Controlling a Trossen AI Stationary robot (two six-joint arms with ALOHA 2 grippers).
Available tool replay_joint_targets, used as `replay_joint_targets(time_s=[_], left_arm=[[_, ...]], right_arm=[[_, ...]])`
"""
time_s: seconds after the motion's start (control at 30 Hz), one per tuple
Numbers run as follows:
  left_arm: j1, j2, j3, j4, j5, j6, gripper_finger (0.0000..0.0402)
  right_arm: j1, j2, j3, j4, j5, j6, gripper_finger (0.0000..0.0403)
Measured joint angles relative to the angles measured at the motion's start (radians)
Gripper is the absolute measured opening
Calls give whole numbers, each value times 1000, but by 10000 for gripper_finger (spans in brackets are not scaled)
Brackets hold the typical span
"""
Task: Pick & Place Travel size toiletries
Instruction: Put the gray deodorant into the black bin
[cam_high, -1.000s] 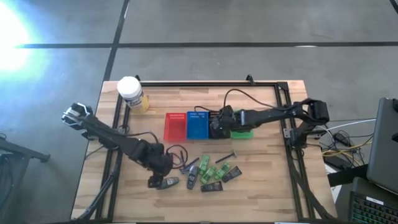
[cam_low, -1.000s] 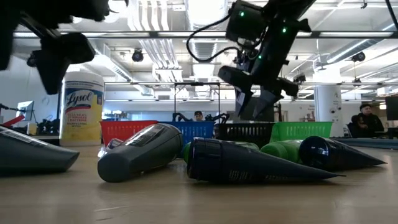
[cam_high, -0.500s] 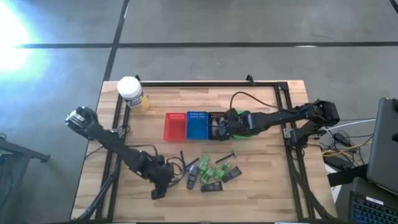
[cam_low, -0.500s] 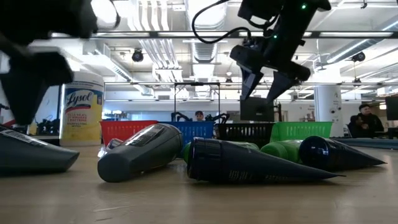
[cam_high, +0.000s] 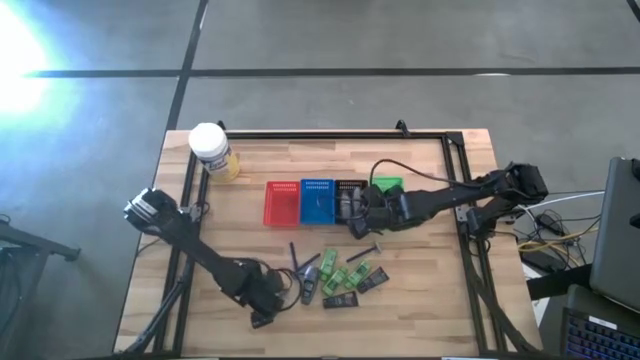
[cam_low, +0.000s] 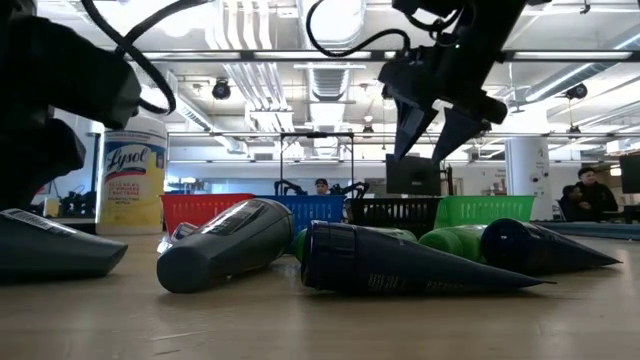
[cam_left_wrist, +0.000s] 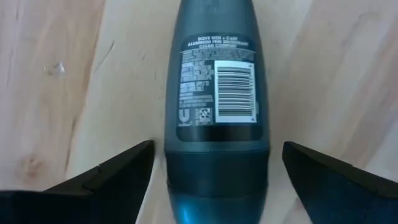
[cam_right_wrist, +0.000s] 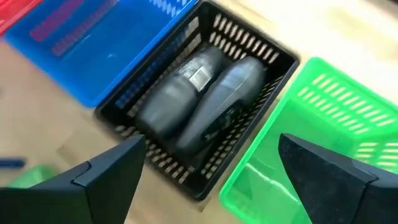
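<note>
My left gripper (cam_high: 262, 303) is open near the table's near edge. Its fingers stand on either side of a grey oval tube (cam_left_wrist: 216, 106) that lies flat on the wood, label up; I see no touch. That tube also shows in the low view (cam_low: 50, 255). To its right lie another grey tube (cam_high: 310, 286), green packets (cam_high: 350, 278), dark sachets (cam_high: 342, 299) and a thin black stick (cam_high: 368, 248). My right gripper (cam_high: 355, 215) is open and empty, raised (cam_low: 430, 110) just near of the black basket (cam_right_wrist: 205, 186), which holds two grey tubes (cam_right_wrist: 202, 102).
Red (cam_high: 282, 203), blue (cam_high: 317, 200), black and green (cam_high: 388, 186) baskets stand in a row mid-table. A white-capped yellow jar (cam_high: 210, 148) stands at the far left corner. A black frame (cam_high: 330, 133) rims the table. People sit in the room behind (cam_low: 590, 195).
My left gripper has moved toward the near edge and a little right, coming down around the grey tube there. My right gripper has risen from over the black basket and drawn back toward the near edge.
</note>
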Motion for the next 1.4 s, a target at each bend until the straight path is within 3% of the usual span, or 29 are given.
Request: replay_joint_targets(time_s=[0.17, 0.4, 0.5, 0.6, 0.77, 0.9, 1.1, 1.4], left_arm=[[-1, 26, 13, -18, -15, 41, 316], [12, -51, 6, 0, -103, 109, 210], [22, -98, 5, -7, -118, 132, 210], [39, -171, 4, -33, -176, 145, 210], [63, -299, 5, -43, -375, 154, 210], [81, -387, 5, -37, -520, 256, 210], [143, -428, 5, 36, -579, 439, 210], [260, -421, 4, 171, -541, 637, 210]], right_arm=[[-2, -8, 2, 4, -249, 18, 345], [-4, -22, 0, 146, -398, 33, 328], [-13, -24, 0, 237, -511, 33, 329], [-15, -24, 0, 316, -527, 33, 335], [-34, -24, -1, 441, -587, 35, 346], [-57, -24, -6, 538, -627, 58, 353], [-85, -21, -6, 690, -668, 93, 348], [-83, 0, 5, 775, -670, 123, 335]])
